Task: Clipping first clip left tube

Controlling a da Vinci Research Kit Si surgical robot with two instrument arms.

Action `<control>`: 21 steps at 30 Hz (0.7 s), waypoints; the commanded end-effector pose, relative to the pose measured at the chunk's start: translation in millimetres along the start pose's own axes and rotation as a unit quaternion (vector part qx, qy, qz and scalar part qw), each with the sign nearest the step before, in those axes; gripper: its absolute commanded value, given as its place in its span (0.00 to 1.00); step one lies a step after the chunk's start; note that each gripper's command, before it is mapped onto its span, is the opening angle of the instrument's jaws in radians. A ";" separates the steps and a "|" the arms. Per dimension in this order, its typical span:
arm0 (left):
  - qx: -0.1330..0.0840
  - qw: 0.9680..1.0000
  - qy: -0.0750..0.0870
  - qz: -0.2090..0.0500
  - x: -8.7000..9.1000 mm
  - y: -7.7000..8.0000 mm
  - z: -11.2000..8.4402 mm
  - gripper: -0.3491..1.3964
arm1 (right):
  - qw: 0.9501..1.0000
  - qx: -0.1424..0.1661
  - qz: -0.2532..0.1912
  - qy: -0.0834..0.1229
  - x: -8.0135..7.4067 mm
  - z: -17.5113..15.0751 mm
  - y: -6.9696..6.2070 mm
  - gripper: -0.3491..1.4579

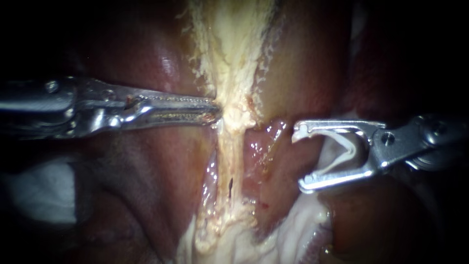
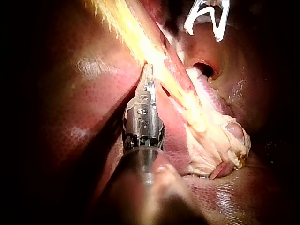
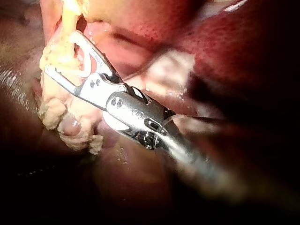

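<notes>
A pale yellow-white strand of tissue (image 1: 233, 146) runs down the middle of the endoscope view, with a pink, glistening tube (image 1: 261, 149) close on its right. My left instrument (image 1: 215, 113) comes in from the left, its jaws together and gripping the strand's left edge; the left wrist view shows its tip (image 2: 149, 71) against the strand (image 2: 154, 51). My right instrument (image 1: 299, 159) stands just right of the pink tube. Its jaws are wide apart and carry a white V-shaped clip (image 1: 344, 149) that touches both. Neither tube lies between them. The right wrist view shows these jaws (image 3: 61, 52) beside the pale tissue (image 3: 51, 112).
Dark red liver (image 1: 146, 171) surrounds the strand on both sides. A white gauze-like patch (image 1: 39, 190) lies at the lower left. Whitish fatty tissue (image 1: 293, 234) spreads below the right jaws. A lump of pale tissue (image 2: 220, 145) lies at the strand's lower end.
</notes>
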 end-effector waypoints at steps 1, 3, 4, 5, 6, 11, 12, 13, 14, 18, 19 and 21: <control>0.000 1.000 0.000 0.000 0.0 0.0 0.0 0.00 | 1.000 0.000 0.000 0.000 0.1 0.0 0.0 0.49; 0.000 1.000 0.000 0.000 0.0 0.0 0.0 0.00 | 1.000 0.000 0.000 0.000 0.1 0.0 0.0 0.49; 0.000 1.000 0.000 0.000 0.0 0.0 0.0 0.00 | 1.000 0.000 0.000 0.000 0.1 0.0 0.0 0.49; 0.000 1.000 0.000 -0.003 0.0 0.0 0.0 0.00 | 1.000 0.000 0.000 0.000 0.1 0.0 0.0 0.49; 0.000 1.000 0.000 -0.003 0.0 0.0 -0.1 0.00 | 1.000 0.000 0.000 0.000 0.1 0.0 -0.1 0.49; 0.002 1.000 0.000 -0.006 -0.2 -0.2 -0.6 0.00 | 1.000 0.000 -0.004 0.000 -0.2 0.3 -0.2 0.49; 0.002 1.000 0.000 -0.006 -0.3 -0.3 -0.9 0.00 | 1.000 -0.002 -0.004 -0.001 -0.3 0.4 -0.2 0.49; 0.003 1.000 0.001 -0.007 -0.4 -0.3 -1.2 0.00 | 1.000 -0.002 -0.002 -0.001 -0.3 0.6 -0.3 0.50; 0.005 1.000 0.001 -0.007 -0.5 -0.4 -1.5 0.00 | 1.000 -0.002 0.001 -0.001 -0.4 0.8 -0.3 0.50; 0.002 1.000 0.002 -0.014 -1.1 -1.1 -3.4 0.00 | 1.000 -0.004 0.020 0.001 -0.8 1.5 -0.4 0.51; 0.001 1.000 0.002 -0.014 -1.3 -1.3 -3.9 0.00 | 1.000 -0.005 0.028 0.001 -0.9 1.7 -0.5 0.51; -0.003 1.000 0.003 -0.015 -1.6 -1.8 -5.2 0.00 | 0.999 -0.006 0.042 0.002 -1.1 2.3 -0.5 0.52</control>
